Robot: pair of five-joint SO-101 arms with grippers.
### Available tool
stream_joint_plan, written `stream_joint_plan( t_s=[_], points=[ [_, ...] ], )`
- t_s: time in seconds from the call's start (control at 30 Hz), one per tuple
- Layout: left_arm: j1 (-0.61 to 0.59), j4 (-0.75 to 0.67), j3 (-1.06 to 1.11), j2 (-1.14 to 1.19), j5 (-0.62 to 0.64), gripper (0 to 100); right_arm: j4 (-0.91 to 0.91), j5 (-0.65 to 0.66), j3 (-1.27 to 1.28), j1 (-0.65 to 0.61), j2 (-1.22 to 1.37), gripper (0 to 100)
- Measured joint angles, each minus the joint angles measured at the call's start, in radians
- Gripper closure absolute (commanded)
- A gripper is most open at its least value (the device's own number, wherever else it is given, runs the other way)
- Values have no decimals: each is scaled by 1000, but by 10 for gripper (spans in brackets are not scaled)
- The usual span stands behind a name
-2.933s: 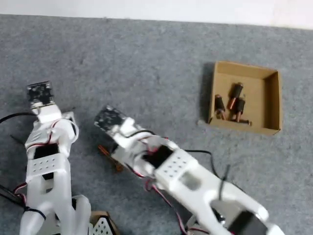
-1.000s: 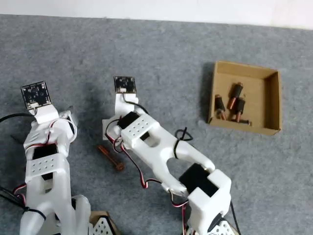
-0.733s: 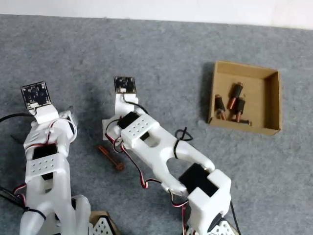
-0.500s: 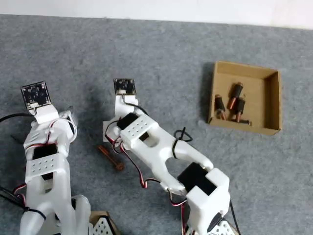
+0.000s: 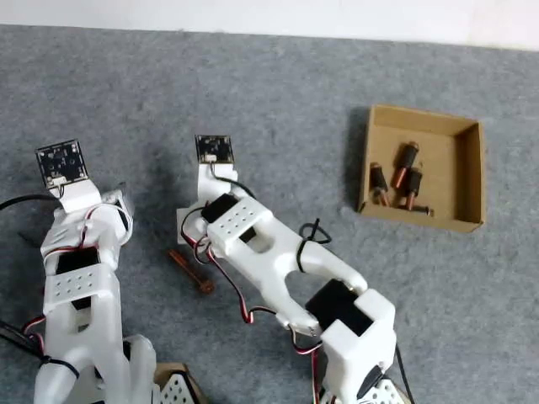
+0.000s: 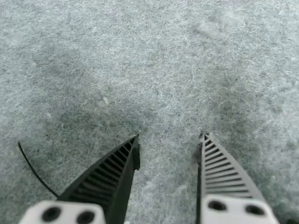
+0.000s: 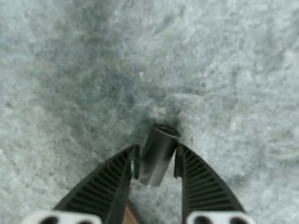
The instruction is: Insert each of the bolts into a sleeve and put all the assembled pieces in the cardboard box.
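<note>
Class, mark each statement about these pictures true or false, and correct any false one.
1. The right gripper holds a sleeve between its fingers. True.
2. A bolt lies on the carpet, outside the cardboard box. True.
3. The left gripper is shut on a sleeve. False: it is open and holds nothing.
4. The cardboard box is empty. False: assembled pieces lie in it.

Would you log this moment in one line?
right gripper: shut on sleeve | left gripper: open, empty | bolt: on table
</note>
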Motion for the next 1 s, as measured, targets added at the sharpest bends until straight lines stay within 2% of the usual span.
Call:
stream_joint_plan(
  t_s=[0.5, 0.7, 1.0],
  points=[
    [0, 0, 0, 0, 0, 804, 64, -2, -89, 0, 115, 887],
    [0, 0, 0, 0, 0, 804, 71, -2, -89, 0, 115, 996],
    [0, 0, 0, 0, 0, 804, 77, -2, -89, 5, 117, 994]
  ],
)
